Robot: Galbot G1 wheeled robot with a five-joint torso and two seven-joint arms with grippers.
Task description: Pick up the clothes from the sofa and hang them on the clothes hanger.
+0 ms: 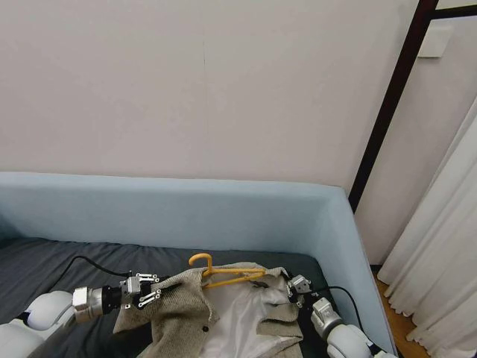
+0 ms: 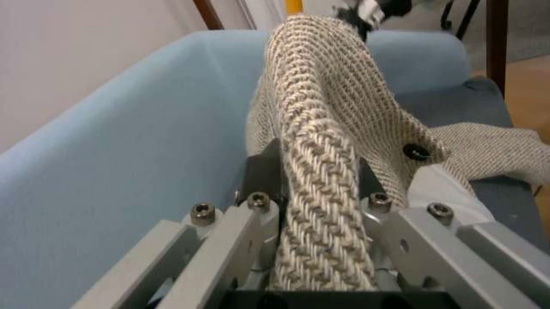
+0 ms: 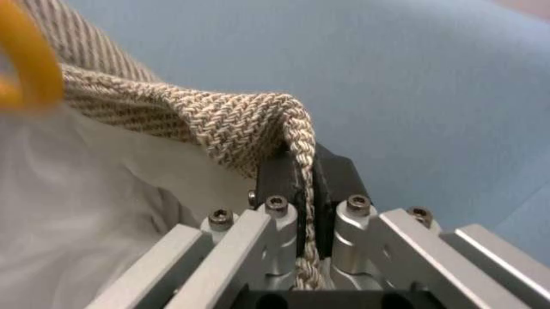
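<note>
You have both arms stretched low and nearly level over the light blue sofa (image 1: 223,212), one reaching in from each side. Your left gripper (image 1: 149,289) is clamped on a thick fold at the left edge of the beige herringbone woven jacket (image 1: 186,306) (a dark button (image 2: 416,152) sits nearby). Your right gripper (image 1: 297,286) pinches the thin edge on its right side. The jacket's top is held up between them above the dark grey seat cushion (image 1: 45,261), white lining (image 1: 238,321) up, with the yellow clothes hanger (image 1: 223,276) at its collar.

The jacket (image 1: 195,307), hanger (image 1: 227,277) inside its collar, is held up over the sofa (image 1: 186,212) between the left gripper (image 1: 153,289) and the right gripper (image 1: 297,288).
</note>
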